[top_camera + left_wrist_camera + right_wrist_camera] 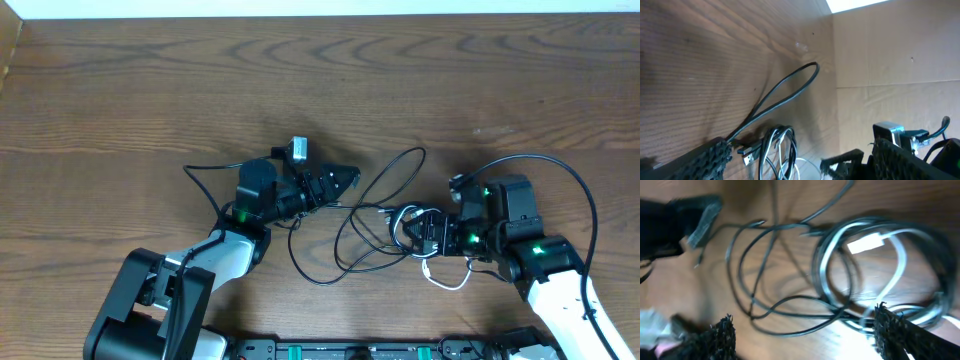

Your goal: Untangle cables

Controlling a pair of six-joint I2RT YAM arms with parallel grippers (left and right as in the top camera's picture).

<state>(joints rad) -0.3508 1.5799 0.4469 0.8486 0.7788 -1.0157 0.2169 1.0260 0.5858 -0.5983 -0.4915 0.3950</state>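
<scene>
two robot grippers, the left gripper (338, 182) and the right gripper (425, 238). one white cable (440, 281). black cables (385, 178): at least two, too tangled to count. one wooden table (120, 90).

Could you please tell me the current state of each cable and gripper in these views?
left gripper: open, holding nothing.
right gripper: open, over the coiled cords, holding nothing.
black cables: lying loose, loops crossing one another, tangled.
white cable: coiled, interlaced with the black cables, not gripped.
</scene>
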